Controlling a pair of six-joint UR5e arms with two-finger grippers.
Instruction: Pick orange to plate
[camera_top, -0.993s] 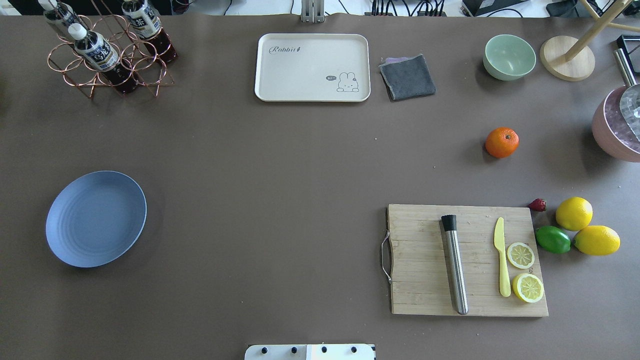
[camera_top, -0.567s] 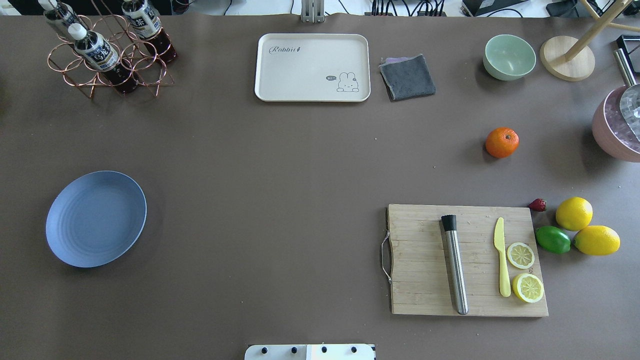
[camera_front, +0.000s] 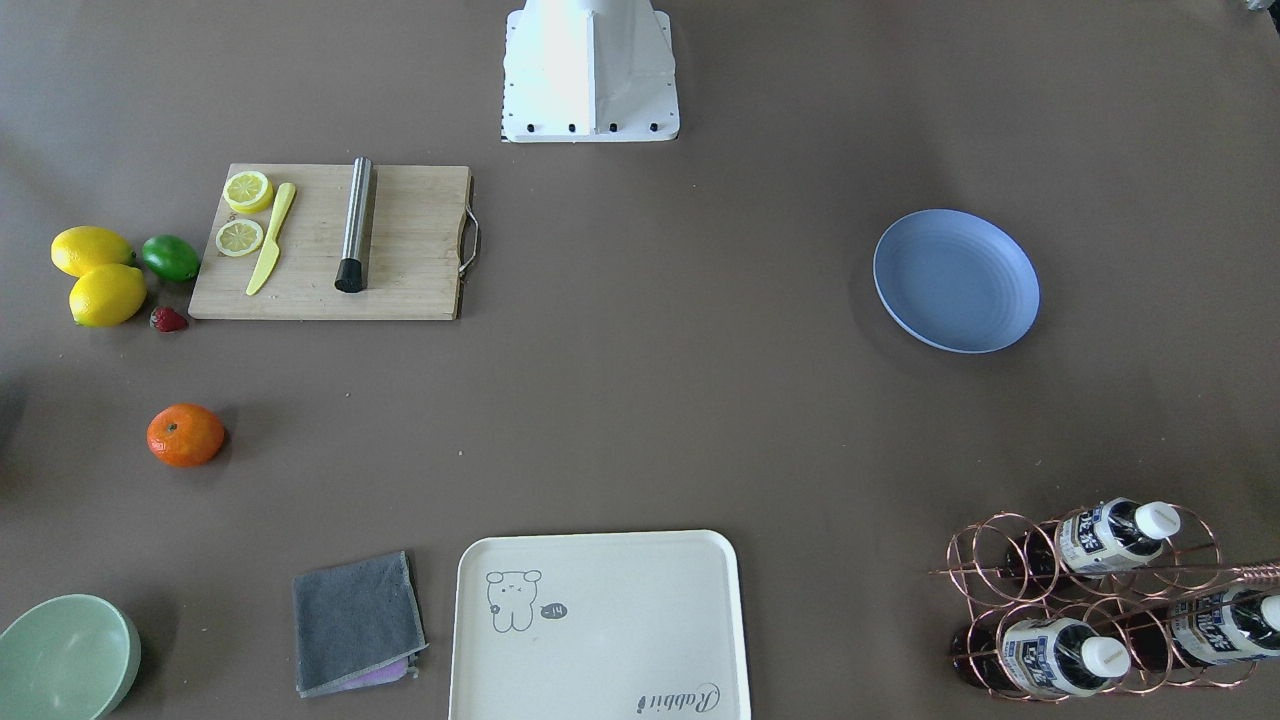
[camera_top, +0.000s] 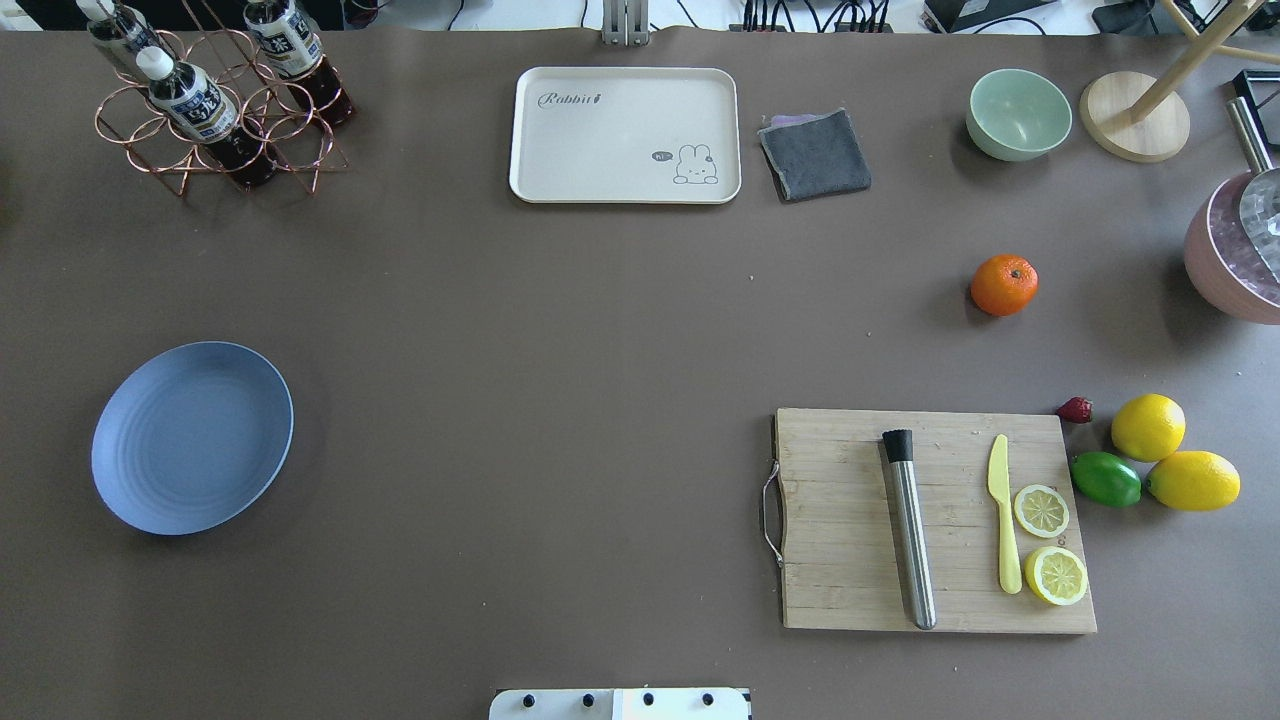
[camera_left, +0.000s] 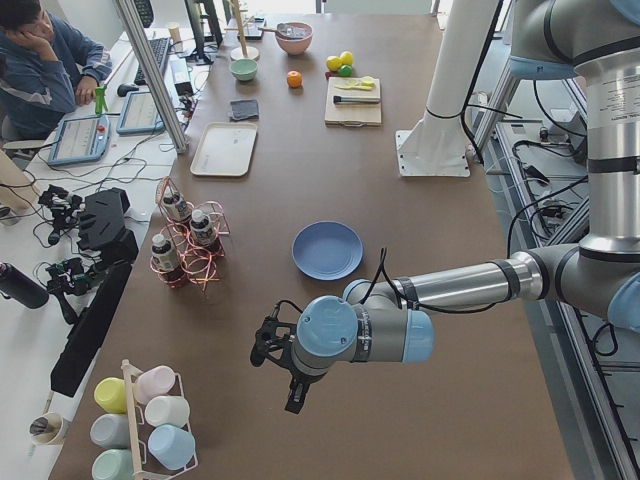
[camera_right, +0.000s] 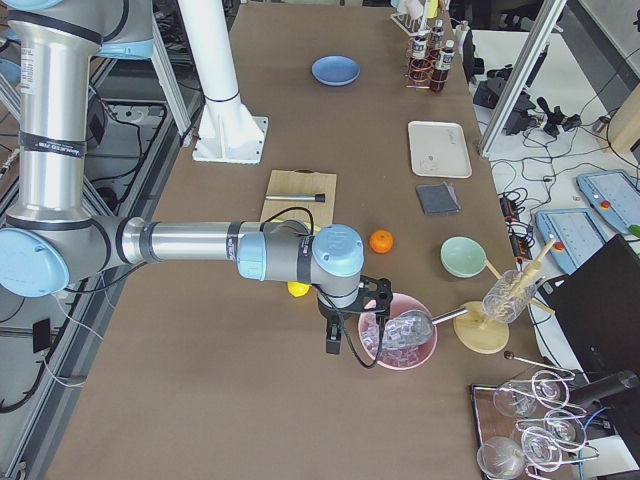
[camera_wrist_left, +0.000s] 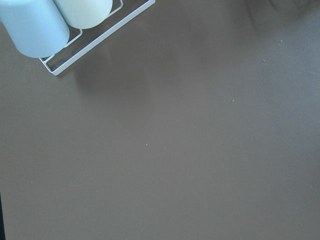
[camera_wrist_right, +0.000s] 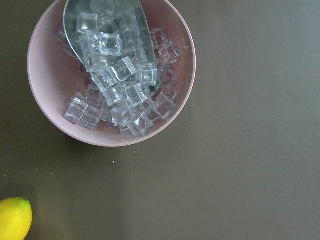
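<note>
The orange (camera_top: 1004, 285) sits alone on the brown table at the right, beyond the cutting board; it also shows in the front view (camera_front: 186, 435). The blue-lavender plate (camera_top: 192, 437) lies bare at the left of the table (camera_front: 956, 280). No gripper appears in the overhead or front views. My left gripper (camera_left: 290, 390) hangs past the plate toward the table's left end, above bare table. My right gripper (camera_right: 335, 338) hovers by the pink ice bowl (camera_wrist_right: 112, 75), right of the orange. Both grippers are open.
A wooden cutting board (camera_top: 850, 590) carries a steel muddler, a yellow knife and two lemon slices. Two lemons (camera_top: 1148, 427), a lime (camera_top: 1105, 479) and a strawberry lie beside it. At the back stand a cream tray (camera_top: 625, 135), grey cloth (camera_top: 815, 153), mint bowl (camera_top: 1017, 114) and bottle rack (camera_top: 215, 110).
</note>
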